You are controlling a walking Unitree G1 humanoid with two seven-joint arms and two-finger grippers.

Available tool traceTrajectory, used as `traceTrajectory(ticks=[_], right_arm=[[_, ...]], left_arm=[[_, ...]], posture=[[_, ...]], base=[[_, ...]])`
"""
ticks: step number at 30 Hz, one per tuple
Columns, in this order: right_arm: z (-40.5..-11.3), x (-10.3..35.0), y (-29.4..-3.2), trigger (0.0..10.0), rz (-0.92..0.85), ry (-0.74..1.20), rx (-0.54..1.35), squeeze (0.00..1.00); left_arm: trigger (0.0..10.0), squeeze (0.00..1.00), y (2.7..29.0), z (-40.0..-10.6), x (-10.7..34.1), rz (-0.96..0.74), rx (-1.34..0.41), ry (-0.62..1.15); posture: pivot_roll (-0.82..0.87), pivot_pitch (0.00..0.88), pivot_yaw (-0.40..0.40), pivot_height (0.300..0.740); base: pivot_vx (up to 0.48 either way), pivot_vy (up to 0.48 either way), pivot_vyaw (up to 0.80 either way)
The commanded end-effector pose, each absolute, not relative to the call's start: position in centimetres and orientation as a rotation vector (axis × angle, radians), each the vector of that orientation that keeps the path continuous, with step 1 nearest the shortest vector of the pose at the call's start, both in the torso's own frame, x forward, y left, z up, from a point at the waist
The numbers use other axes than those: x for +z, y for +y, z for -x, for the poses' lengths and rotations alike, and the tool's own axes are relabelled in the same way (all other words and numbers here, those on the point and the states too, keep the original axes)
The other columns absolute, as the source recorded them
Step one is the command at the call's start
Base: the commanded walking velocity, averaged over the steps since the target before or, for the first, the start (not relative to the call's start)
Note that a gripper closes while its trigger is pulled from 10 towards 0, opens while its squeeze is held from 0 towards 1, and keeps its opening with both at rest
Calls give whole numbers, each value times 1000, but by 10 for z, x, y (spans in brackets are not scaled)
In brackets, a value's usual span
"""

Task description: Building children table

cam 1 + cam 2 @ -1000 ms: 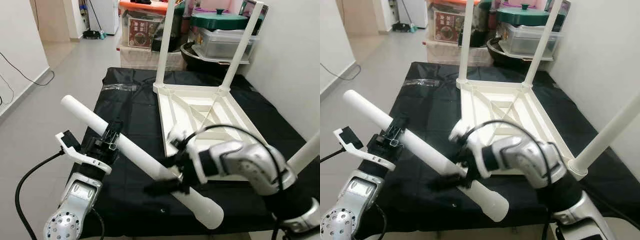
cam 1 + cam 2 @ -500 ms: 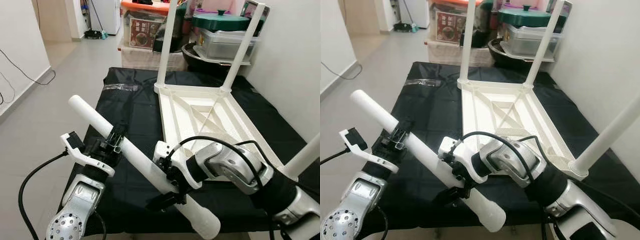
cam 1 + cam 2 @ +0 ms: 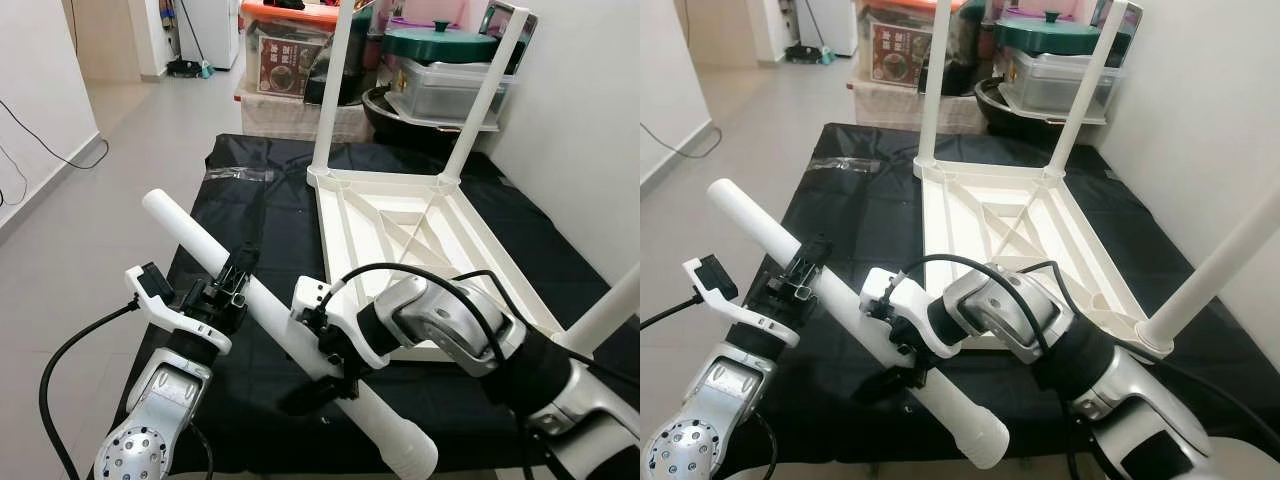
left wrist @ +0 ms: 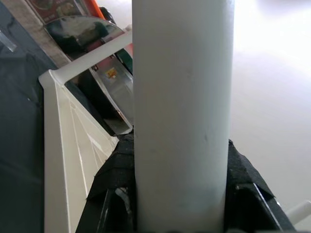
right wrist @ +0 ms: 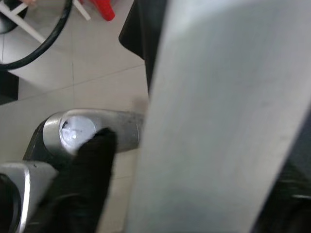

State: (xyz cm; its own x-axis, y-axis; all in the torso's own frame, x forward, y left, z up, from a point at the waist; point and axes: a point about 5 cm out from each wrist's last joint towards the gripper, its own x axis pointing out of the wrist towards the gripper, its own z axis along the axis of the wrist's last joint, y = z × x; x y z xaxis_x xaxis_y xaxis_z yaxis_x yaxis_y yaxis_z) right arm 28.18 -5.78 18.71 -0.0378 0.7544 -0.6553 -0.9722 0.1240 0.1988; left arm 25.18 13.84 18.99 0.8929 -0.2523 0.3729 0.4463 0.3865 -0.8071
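Observation:
A loose white table leg [image 3: 285,330] slants from upper left down toward me. My left gripper [image 3: 232,282] is shut on its upper half; in the left wrist view the leg [image 4: 182,97] sits between black pads [image 4: 112,194]. My right gripper [image 3: 322,380] straddles the leg lower down, open. One black finger [image 5: 92,170] stands a little apart from the leg [image 5: 214,126]. The white tabletop [image 3: 420,230] lies upside down on the black cloth. Two of its legs [image 3: 333,80] stand upright at the far corners, and a third [image 3: 612,310] stands at the near right.
The black-covered surface [image 3: 250,200] stretches ahead, with open floor [image 3: 120,140] to its left. Storage boxes [image 3: 290,60] and a green lidded pot [image 3: 440,42] stand behind it. A white wall [image 3: 590,120] runs along the right. A black cable [image 3: 60,370] hangs by my left arm.
My right gripper has come down lower around the loose leg. The leg's near end has dropped slightly.

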Motion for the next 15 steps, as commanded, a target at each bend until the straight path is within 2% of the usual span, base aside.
traceTrajectory(ticks=[1,2,15], right_arm=[[-283,190,-56,2471,345,740,1430,0],[-284,190,-55,0,335,739,1428,0],[-284,188,-54,0,290,737,1421,0]], left_arm=[[0,0,133,-251,193,1114,-479,-220],[0,0,133,-251,193,1113,-478,-221],[0,0,133,-252,191,1107,-470,-225]], posture=[[79,0,-126,740],[78,0,-126,740],[88,0,-131,740]], base=[[0,0,0],[0,0,0],[0,0,0]])
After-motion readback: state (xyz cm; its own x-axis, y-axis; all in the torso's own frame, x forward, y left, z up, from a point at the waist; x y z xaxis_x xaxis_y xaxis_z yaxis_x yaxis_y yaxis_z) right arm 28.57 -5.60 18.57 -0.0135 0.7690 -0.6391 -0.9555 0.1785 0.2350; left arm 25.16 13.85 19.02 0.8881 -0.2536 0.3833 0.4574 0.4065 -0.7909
